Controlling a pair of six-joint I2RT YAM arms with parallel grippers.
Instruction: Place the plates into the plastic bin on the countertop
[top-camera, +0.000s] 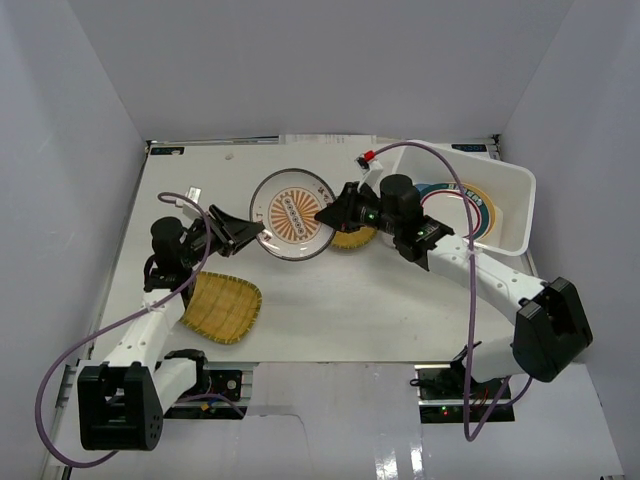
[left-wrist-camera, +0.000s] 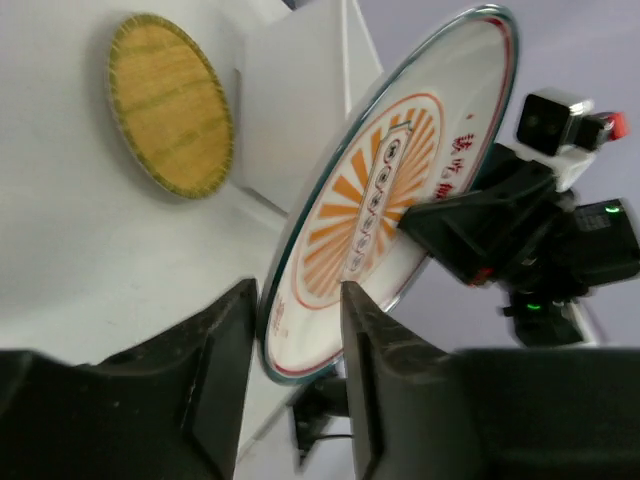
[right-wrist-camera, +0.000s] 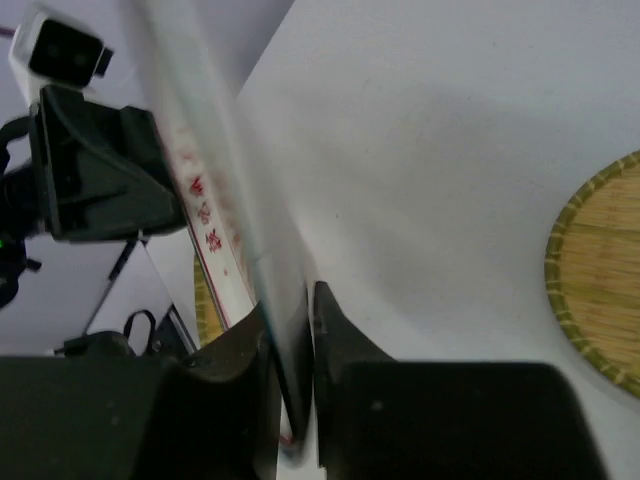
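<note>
The orange-sunburst white plate hangs tilted above the countertop, between both grippers. My right gripper is shut on its right rim; the right wrist view shows the fingers pinching the rim edge-on. My left gripper is open, its jaws on either side of the plate's left rim with a gap. A round yellow woven plate lies under the right gripper, also in the left wrist view. A squarish yellow woven plate lies by the left arm. The plastic bin holds stacked plates.
Pale grey walls close in the countertop on three sides. The bin stands at the back right corner against the right wall. A woven plate's edge shows at the right of the right wrist view. Purple cables loop over both arms.
</note>
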